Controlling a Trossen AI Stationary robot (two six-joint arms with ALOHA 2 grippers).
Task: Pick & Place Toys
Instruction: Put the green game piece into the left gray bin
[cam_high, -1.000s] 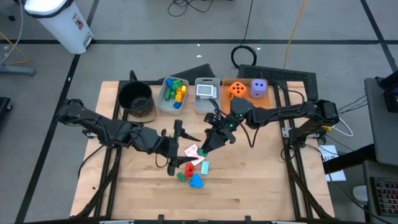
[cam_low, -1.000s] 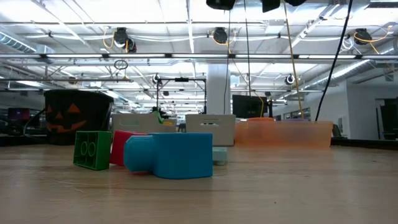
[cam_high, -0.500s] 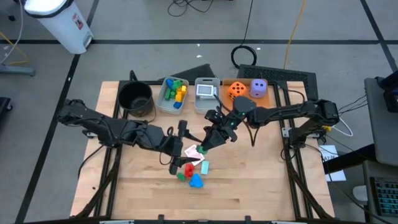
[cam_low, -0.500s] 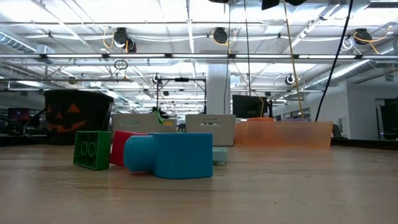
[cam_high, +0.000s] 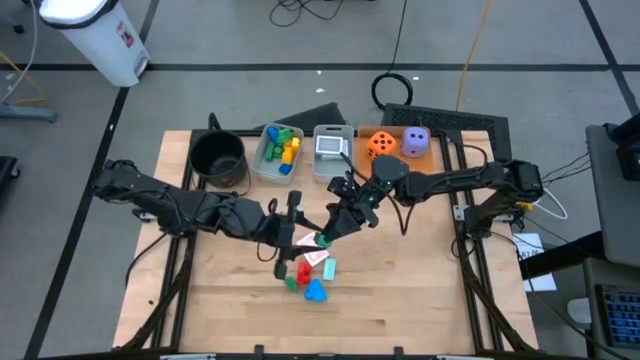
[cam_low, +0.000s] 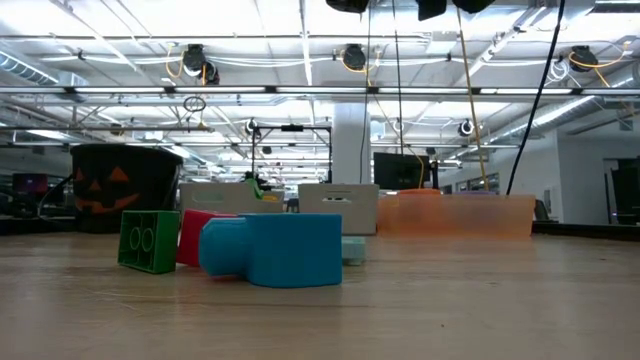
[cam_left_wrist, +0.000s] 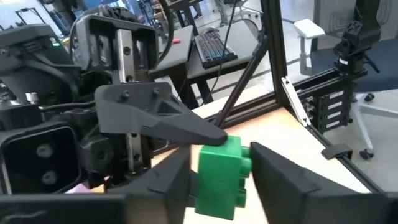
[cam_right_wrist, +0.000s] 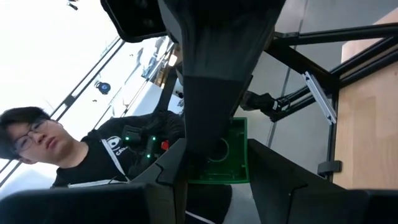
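Observation:
A green block (cam_high: 322, 240) hangs in the air above the middle of the table, between my two grippers, which meet there tip to tip. My right gripper (cam_high: 328, 234) reaches in from the table's right and is shut on it. My left gripper (cam_high: 310, 236) comes level from the left, its fingers closed in on the same block (cam_left_wrist: 221, 177). Below them a red block (cam_high: 303, 270), a green block (cam_low: 148, 240), a blue block (cam_low: 275, 250) and two cards (cam_high: 318, 257) lie flat on the wood. My left gripper has the green block's two opposite sides (cam_left_wrist: 202, 180) between its two fingers, the studs against one finger (cam_left_wrist: 273, 177). The fingers come level from the table's left. The block is clear of the table. My right gripper pinches the same block's sides (cam_right_wrist: 239, 168) between its two fingers, the hollow underside facing its wrist. It comes from the table's right, about level. One left-arm finger (cam_right_wrist: 217, 74) crosses in front of the block.
Along the far edge stand a black pot (cam_high: 218, 158), a clear bin of blocks (cam_high: 278, 150), a clear bin with cards (cam_high: 332, 150) and an orange tray (cam_high: 397, 160) bearing an orange die (cam_high: 380, 145) and a purple die (cam_high: 415, 142). A person shows beyond the table in the right wrist view.
My left gripper has edged toward the table's right, closing in on my right gripper and the green block it holds up. My right gripper has stayed put.

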